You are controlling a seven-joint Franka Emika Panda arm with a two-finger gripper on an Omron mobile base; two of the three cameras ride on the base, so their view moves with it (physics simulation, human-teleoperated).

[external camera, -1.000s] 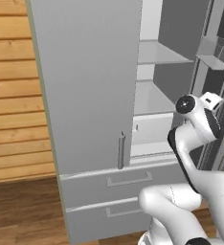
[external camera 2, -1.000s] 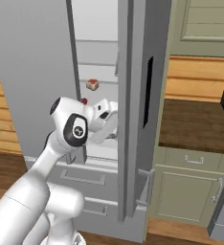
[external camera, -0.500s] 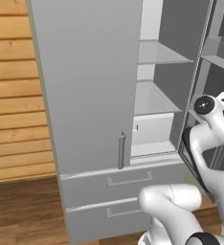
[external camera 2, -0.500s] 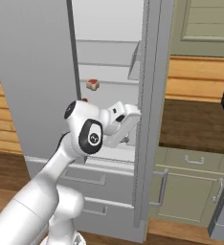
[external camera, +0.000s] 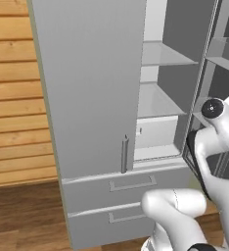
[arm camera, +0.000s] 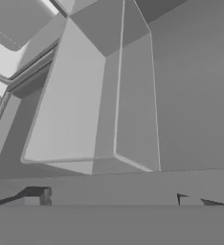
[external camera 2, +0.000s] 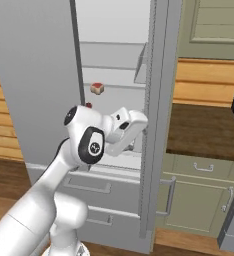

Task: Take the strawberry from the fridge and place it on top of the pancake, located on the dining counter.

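Grey fridge (external camera: 92, 98) stands open against wooden wall (external camera: 16, 98); pincer (arm camera: 113, 198) spread.

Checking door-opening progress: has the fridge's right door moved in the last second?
Yes. In the right base view, the door has swung right, exposing more shelves.

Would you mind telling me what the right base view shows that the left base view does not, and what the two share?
Right base view: the tiny dark red strawberry and a pale block with a red top on the shelves, plus green cabinets beside the fridge.

Left base view: the closed door's bar handle and a wooden wall.

Both: the open fridge and lower drawers.
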